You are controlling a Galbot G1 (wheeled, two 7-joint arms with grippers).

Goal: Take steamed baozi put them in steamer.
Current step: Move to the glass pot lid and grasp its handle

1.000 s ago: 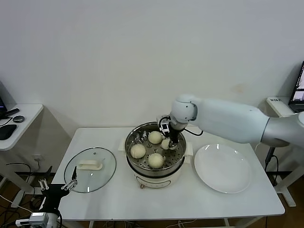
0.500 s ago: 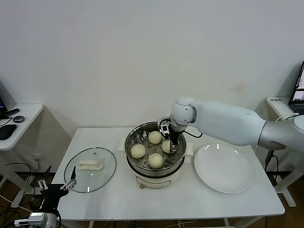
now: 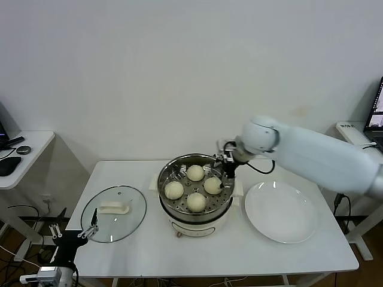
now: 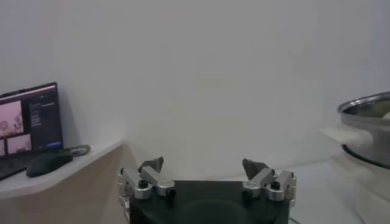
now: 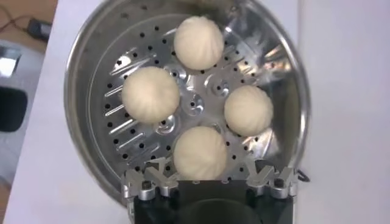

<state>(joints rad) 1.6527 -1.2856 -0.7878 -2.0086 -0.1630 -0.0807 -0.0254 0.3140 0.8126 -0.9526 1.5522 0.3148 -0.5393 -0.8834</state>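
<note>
Four steamed baozi (image 3: 195,188) sat inside the steamer (image 3: 195,222), which stood near the middle of the white tabletop (image 3: 179,254). Largest of the things on that tabletop, apart from the robot's right arm reaching in from the right, was the steamer itself, a shiny steel pot on a white base with a perforated tray (image 5: 194,105) inside. To the steamer's right lay a flat white plate (image 3: 280,211), and to its left a round glass lid (image 3: 114,213) with a white handle lay flat, both apart from the pot. In the right wrist view the buns (image 5: 198,109) formed a loose ring on the tray, each resting apart from its neighbours, with the tray's centre bare between them. The right claw (image 3: 227,169) hovered over the steamer's far right rim, above the buns and touching none of them; its two fingers (image 5: 151,181) stood spread wide with nothing between them. The left claw (image 3: 73,230) was held high beyond the tabletop's front left corner, near the lid's edge, and the left wrist view showed its fingers (image 4: 149,176) spread wide as well, holding nothing, with the steamer's rim (image 4: 367,111) off to one side. A small side table (image 3: 23,156) stood at the far left, carrying a dark mouse (image 3: 7,165) and a few small items.
</note>
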